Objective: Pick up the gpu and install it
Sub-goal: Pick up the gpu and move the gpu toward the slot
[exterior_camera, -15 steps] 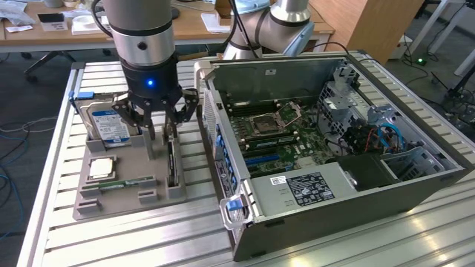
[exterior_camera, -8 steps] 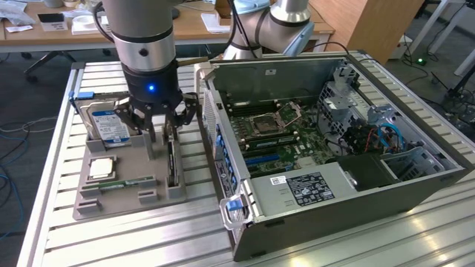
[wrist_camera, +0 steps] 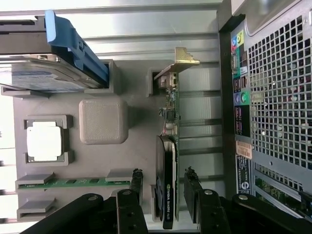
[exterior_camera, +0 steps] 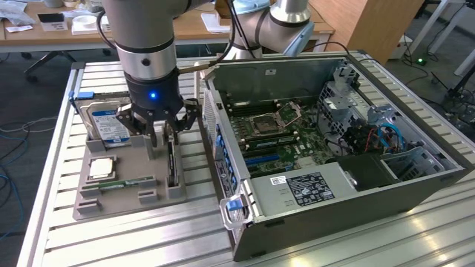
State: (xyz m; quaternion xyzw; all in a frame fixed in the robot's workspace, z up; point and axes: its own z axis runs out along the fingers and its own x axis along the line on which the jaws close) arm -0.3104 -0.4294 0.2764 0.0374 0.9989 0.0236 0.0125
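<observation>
We see the fingers spread wide, one on each side of the gpu, with nothing gripped. The gpu stands on edge in its slot of the gray tray on the desk, between the hard drive and the open computer case.

Exterior cam: high, oblique, mid-range, looks down on tray and PC case beside it. Wrist cam: close, straight down on tray. Overlap: tray, gpu.
</observation>
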